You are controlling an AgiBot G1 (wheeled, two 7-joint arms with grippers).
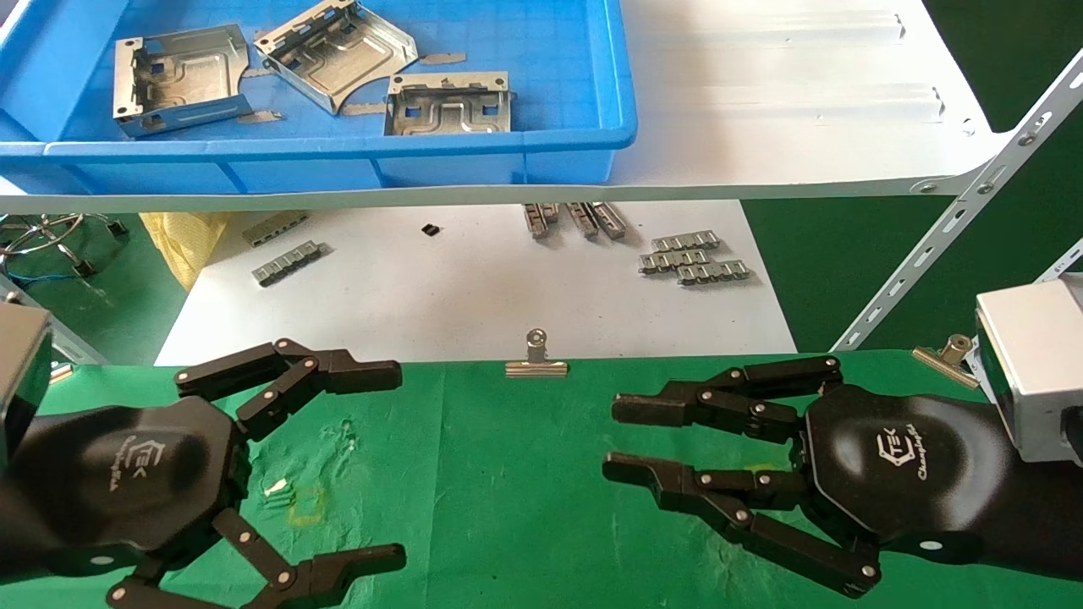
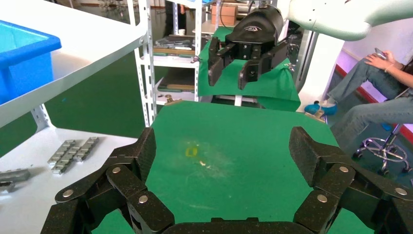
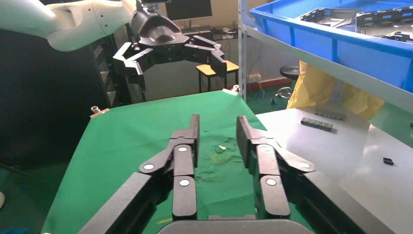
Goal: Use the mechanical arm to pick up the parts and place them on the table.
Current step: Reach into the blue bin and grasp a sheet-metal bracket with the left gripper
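Observation:
Three shiny sheet-metal parts (image 1: pixel 180 79), (image 1: pixel 337 52), (image 1: pixel 450 105) lie in a blue bin (image 1: pixel 338 156) on the white shelf, far from both grippers. My left gripper (image 1: pixel 393 465) hovers over the green table (image 1: pixel 508 491) at the near left, its fingers spread wide and empty; the left wrist view shows only cloth between them (image 2: pixel 224 151). My right gripper (image 1: pixel 613 438) hovers over the table at the near right, open with a narrower gap and empty; it shows the same in the right wrist view (image 3: pixel 217 126). The two grippers point at each other.
A yellow square mark (image 1: pixel 306 505) sits on the cloth by the left gripper. A binder clip (image 1: pixel 536 359) holds the cloth's far edge. Beyond it a white sheet (image 1: pixel 474 296) carries grey clip strips (image 1: pixel 694 258). A slanted shelf strut (image 1: pixel 956 228) stands at the right.

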